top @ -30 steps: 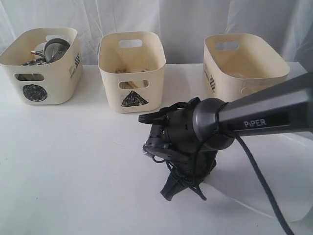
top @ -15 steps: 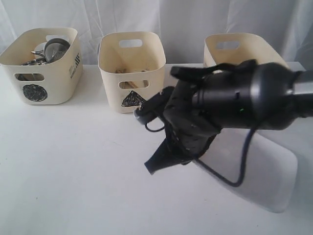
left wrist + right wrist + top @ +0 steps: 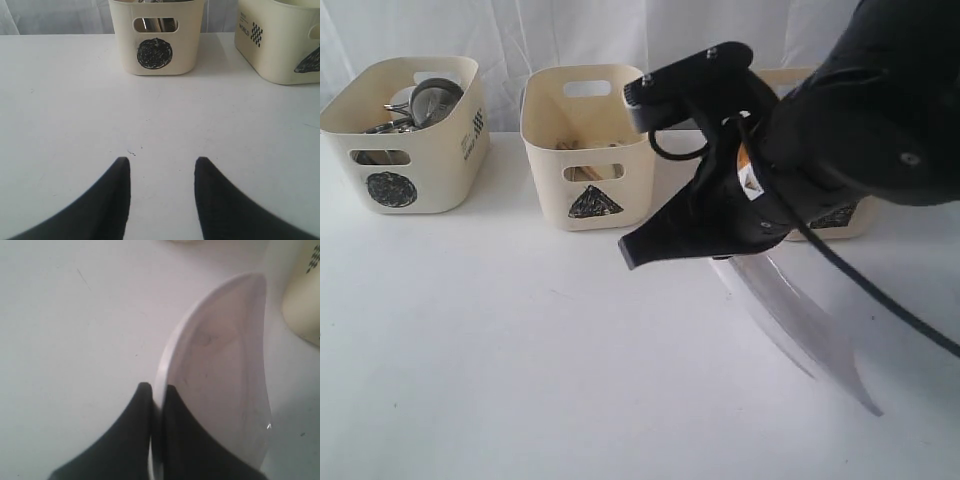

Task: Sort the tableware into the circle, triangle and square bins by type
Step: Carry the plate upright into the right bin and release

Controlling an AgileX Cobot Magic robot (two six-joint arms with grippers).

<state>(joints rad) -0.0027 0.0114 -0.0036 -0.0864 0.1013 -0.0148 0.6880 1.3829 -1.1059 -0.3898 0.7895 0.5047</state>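
Since a second ago the right gripper (image 3: 725,255) has gone up from the lower middle of the picture to the upper right. The large white rectangular plate (image 3: 800,320) has tipped up from the white table (image 3: 470,340) with it. Its two black fingers (image 3: 135,430) squeeze the plate's rim. The plate hangs tilted on its edge, right of the middle, in front of the cream plastic square bin (image 3: 782,76), which the arm mostly hides. The cream plastic circle bin (image 3: 430,165) sits upper left with steel things inside. The cream plastic triangle bin (image 3: 545,150) sits top middle. The left gripper (image 3: 161,172) has its fingers wide apart, holding nothing.
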